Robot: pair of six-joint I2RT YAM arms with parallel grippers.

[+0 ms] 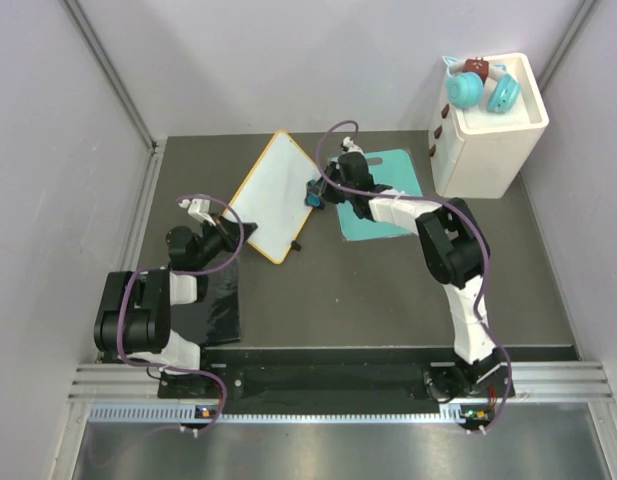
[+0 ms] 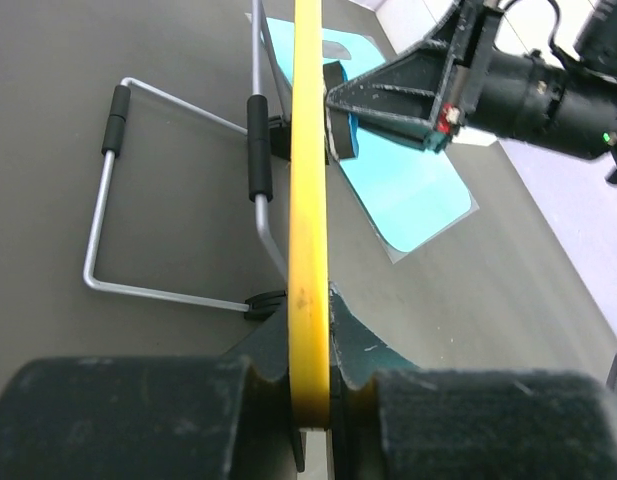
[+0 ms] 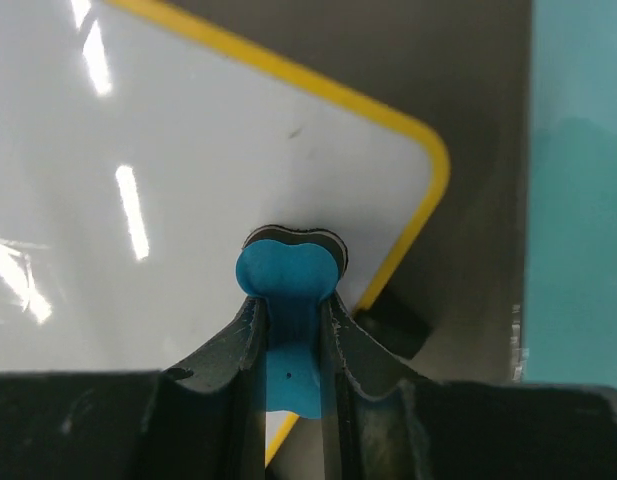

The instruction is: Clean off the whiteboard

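Whiteboard position: the whiteboard (image 1: 276,190) stands centre-left of the table, propped on a wire stand (image 2: 168,200), with its frame diagonal to the table edges.
Left gripper: the left gripper (image 1: 226,236) is clamped on the board's near-left yellow frame edge and steadies it.
Right gripper: the right gripper (image 1: 318,192) is closed on a blue eraser (image 3: 286,290).
Key relation: the eraser pad meets the board face just inside a rounded corner on the right side. The rest of the face extends away from the right gripper, toward the left arm.
Nearer arm: the right arm does the wiping.
Surface: no handwriting is visible, only a faint speck.
Open room: the stroke has free travel across the face.
Limits: the teal cutting board (image 1: 383,205) lies just beside the right gripper. The white box (image 1: 488,150) stands well apart.
Risk: pushing too hard may tip the board on its stand.
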